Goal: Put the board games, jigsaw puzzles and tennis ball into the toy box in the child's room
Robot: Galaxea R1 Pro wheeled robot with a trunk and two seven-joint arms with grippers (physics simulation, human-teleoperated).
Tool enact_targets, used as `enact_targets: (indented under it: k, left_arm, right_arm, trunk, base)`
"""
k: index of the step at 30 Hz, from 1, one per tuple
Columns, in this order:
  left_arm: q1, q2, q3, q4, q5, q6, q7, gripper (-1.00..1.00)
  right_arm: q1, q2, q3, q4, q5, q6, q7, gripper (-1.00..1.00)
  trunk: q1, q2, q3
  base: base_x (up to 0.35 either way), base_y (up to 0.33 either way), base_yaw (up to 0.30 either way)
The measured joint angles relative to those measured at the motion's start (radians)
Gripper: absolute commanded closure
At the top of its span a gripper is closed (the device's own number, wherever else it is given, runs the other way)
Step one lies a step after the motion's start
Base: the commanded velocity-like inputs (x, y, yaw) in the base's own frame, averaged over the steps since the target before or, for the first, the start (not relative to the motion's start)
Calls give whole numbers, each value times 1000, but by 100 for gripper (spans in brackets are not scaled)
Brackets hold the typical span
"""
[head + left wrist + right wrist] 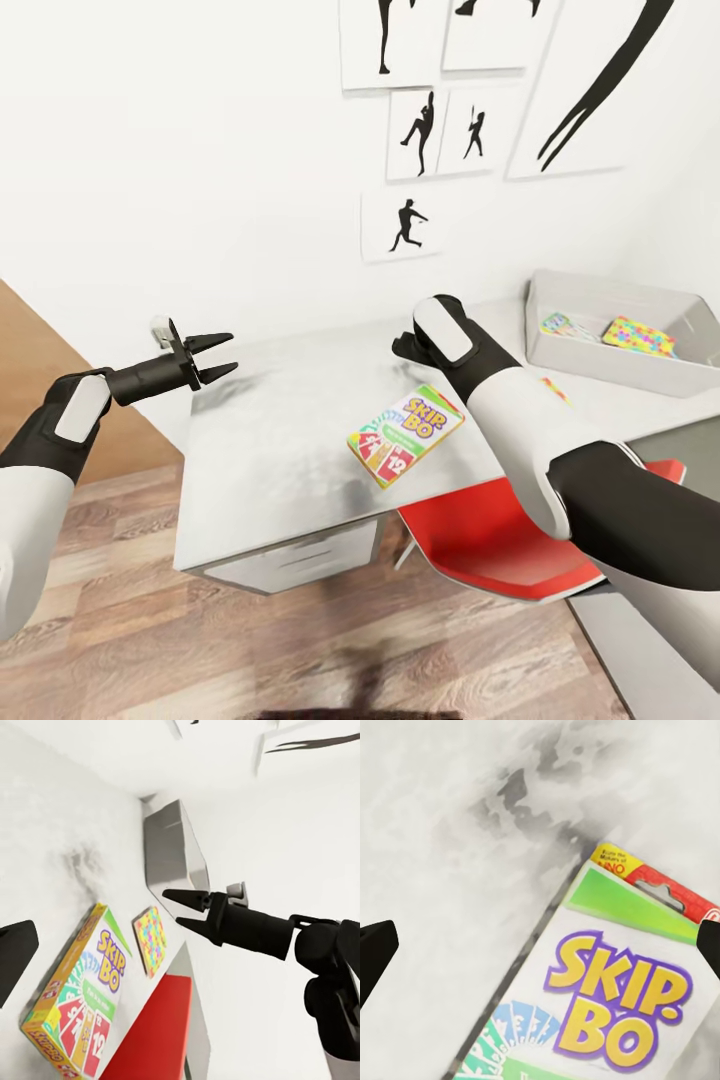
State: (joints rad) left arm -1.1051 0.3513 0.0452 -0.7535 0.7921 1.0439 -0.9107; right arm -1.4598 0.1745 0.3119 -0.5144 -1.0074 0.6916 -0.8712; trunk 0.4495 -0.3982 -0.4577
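Head view looks down on the pale grey-white table (280, 440), which runs from centre toward 3 o'clock against a white wall hung with black baseball-player silhouette pictures (404, 222) at 12 o'clock. Wood-plank floor (150, 610) lies from 6 to 9 o'clock.

At 2 o'clock the pale grey toy box (600, 355) sits on the table, with a jigsaw puzzle (640, 337) and a second flat printed item beside it inside. Another jigsaw puzzle (150, 939) lies flat on the table between the toy box and the Skip-Bo board game (405, 436), which lies flat near the table's front edge at centre. A red chair (480, 545) is tucked just under that edge at 5 o'clock.

The left gripper (215, 358) hangs at 9 o'clock over the table's left end, jaws parted and empty. The right gripper (540, 949) points down above the Skip-Bo box, fingertips spread wide to either side, nothing held; the right forearm hides part of the table toward the toy box.
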Motion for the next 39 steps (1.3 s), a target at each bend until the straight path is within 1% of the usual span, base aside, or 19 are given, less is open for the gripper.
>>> enact_targets:
  k: [5,10,17,39]
  left_arm:
    - [0,0,-1,0,0,0,0,-100]
    - [0,0,-3,0,0,0,0,-100]
    - [0,0,-3,0,0,0,0,-100]
    - [0,0,-3,0,0,0,0,-100]
  right_arm:
    - [-26,0,2,0,0,3,0,-100]
    - [-64,0,3,0,1,6,0,-100]
    - [-95,0,3,1,7,8,0,-100]
    - [-104,0,5,6,9,9,0,-100]
  trunk:
    - [0,0,-8]
    - [0,0,-16]
    - [0,0,-28]
    - [0,0,-64]
  base:
    - [0,0,0]
    - [0,0,0]
    - [0,0,0]
    - [0,0,0]
